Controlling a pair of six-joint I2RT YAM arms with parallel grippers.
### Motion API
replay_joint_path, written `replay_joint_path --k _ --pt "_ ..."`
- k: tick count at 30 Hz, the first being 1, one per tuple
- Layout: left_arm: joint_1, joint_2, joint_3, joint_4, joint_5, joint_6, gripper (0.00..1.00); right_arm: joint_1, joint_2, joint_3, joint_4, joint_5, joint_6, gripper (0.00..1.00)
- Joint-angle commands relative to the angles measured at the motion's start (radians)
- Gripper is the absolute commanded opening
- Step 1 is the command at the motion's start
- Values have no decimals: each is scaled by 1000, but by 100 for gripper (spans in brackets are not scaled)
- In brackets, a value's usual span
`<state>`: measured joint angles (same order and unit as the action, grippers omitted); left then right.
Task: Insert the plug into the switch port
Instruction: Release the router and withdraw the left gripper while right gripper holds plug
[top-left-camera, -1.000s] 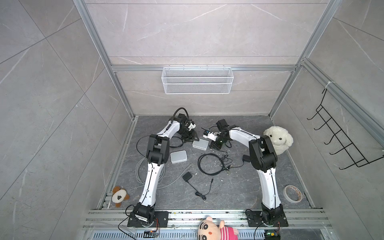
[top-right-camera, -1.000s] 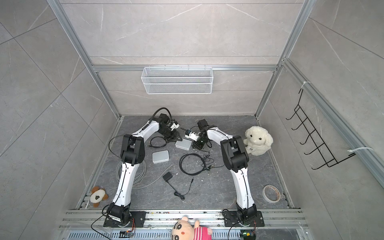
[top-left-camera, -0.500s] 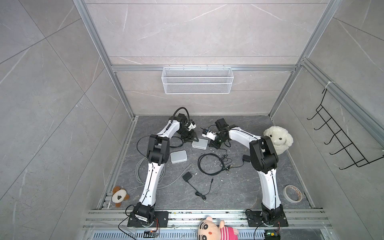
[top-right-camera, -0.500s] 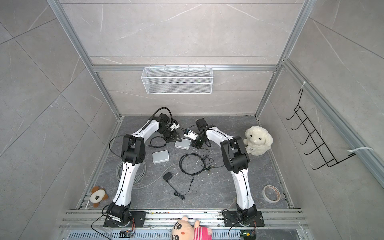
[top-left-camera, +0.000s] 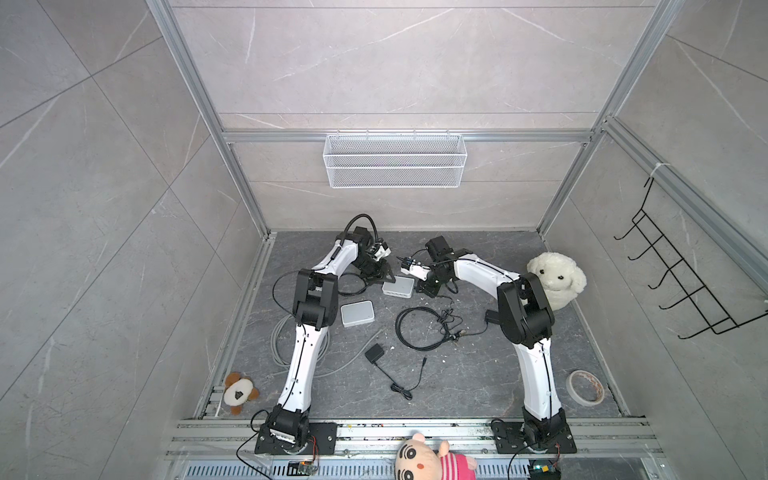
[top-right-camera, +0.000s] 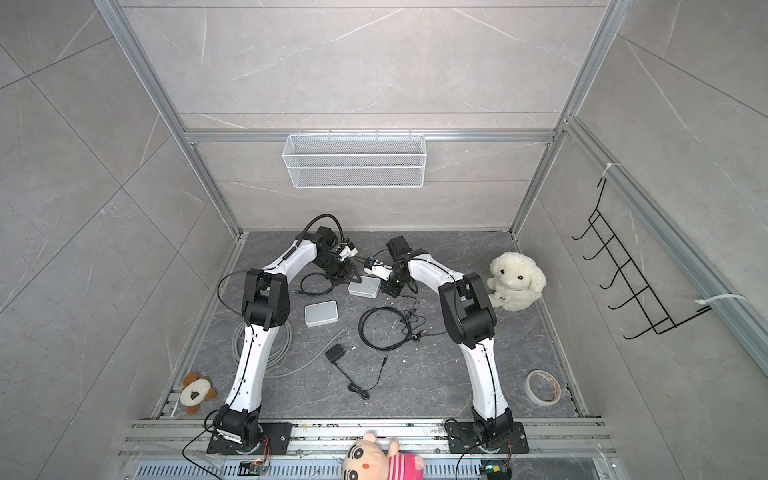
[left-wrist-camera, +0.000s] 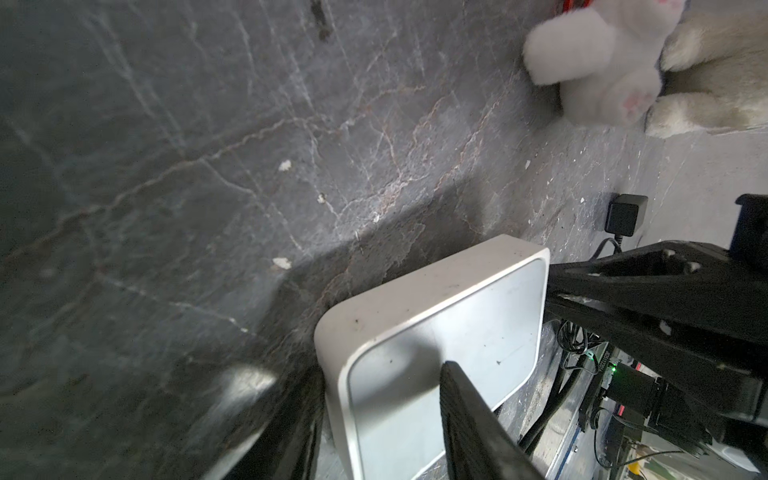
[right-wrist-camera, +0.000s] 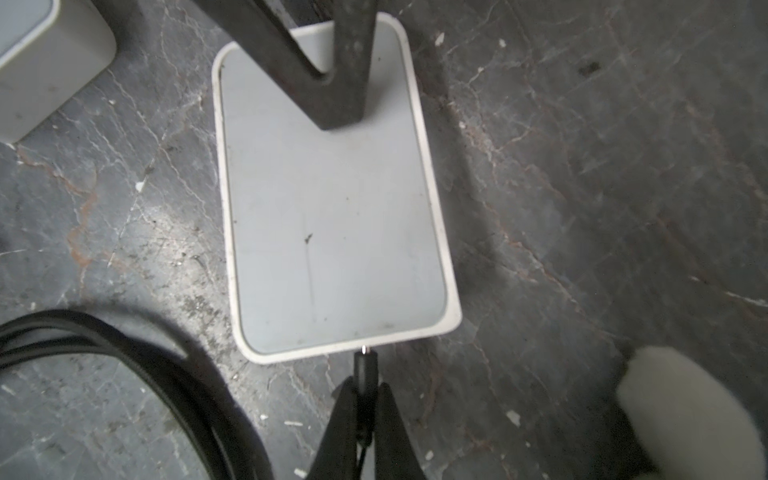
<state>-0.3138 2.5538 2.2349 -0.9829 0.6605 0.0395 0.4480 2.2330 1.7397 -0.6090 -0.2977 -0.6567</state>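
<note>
Centre-frame in both top views the switch (top-left-camera: 398, 286) lies on the table (top-left-camera: 457, 374), with my left tool (left-wrist-camera: 370, 374) spread over it; I cannot tell whether it grips. My right tool (right-wrist-camera: 365, 386) pinches the plug (right-wrist-camera: 365, 368), whose tip sits at the switch's right-hand side, not yet seated. Since the earlier frame that tool has edged left, and the switch has shifted slightly left too.

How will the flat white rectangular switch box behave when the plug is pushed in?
Probably slides rather than tips: the flat white switch box lies low and broad on smooth dark stone floor. Looks stiff, light plastic. A finger of the left gripper on its top likely braces it against the black barrel plug in the right gripper.
</note>
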Motion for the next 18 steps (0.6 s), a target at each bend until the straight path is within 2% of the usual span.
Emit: replay_joint_path --k 1,7,18 --pt "-47 35 13 -18 58 32 48 51 14 49 70 -46 -31 10" --pt "-50 29 14 6 78 20 48 59 10 31 91 -20 -36 10" --pt "-76 4 -51 2 151 19 45 63 18 37 161 67 51 11"
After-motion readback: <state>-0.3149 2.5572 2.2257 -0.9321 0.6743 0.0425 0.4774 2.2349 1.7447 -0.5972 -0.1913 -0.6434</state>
